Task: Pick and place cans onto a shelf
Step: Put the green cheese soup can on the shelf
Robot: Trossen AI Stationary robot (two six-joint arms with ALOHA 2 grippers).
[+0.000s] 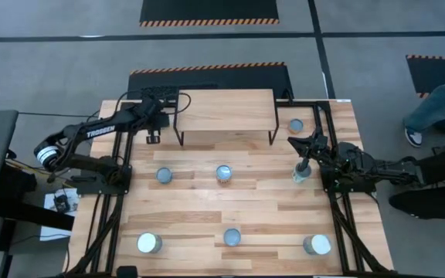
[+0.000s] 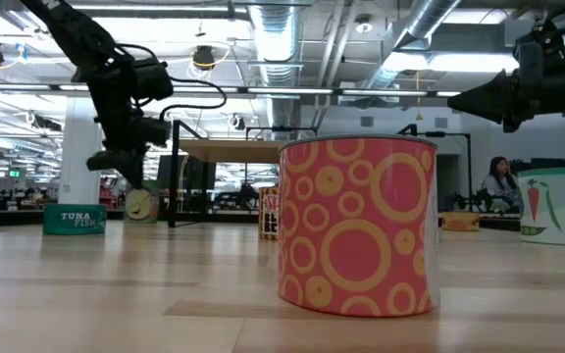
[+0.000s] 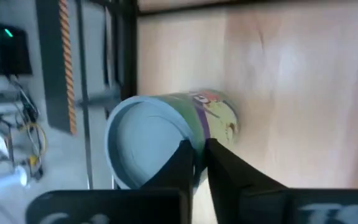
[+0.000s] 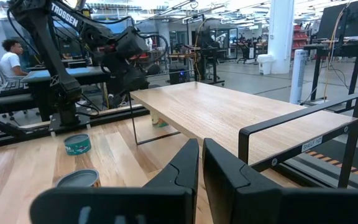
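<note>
My left gripper (image 1: 154, 139) is by the left legs of the shelf (image 1: 226, 110), shut on a can with a green and purple label (image 3: 213, 118), which hangs under it in the low view (image 2: 140, 204). My right gripper (image 1: 293, 144) is shut and empty, high above the table (image 2: 464, 100), over a carrot-label can (image 1: 300, 174) that stands on its base. Other cans stand on the tabletop: a tuna can (image 1: 164, 175), a middle can (image 1: 223, 173), an orange-ringed can (image 2: 356, 226) and one at the far right (image 1: 295, 124). My left gripper holds the can at its top rim (image 3: 199, 144). One finger (image 3: 179, 165) lies over the round silver-blue top and the other (image 3: 225, 168) on the labelled wall. The fingers come from above. The can sits tilted; I cannot tell whether it touches the table.
The shelf's black legs (image 1: 178, 130) stand just right of my left gripper. Two more cans stand at the near left (image 1: 149, 243) and near right (image 1: 316, 245). A person's legs (image 1: 439, 100) show beyond the table's right edge. Black frame rails run along both table sides.
</note>
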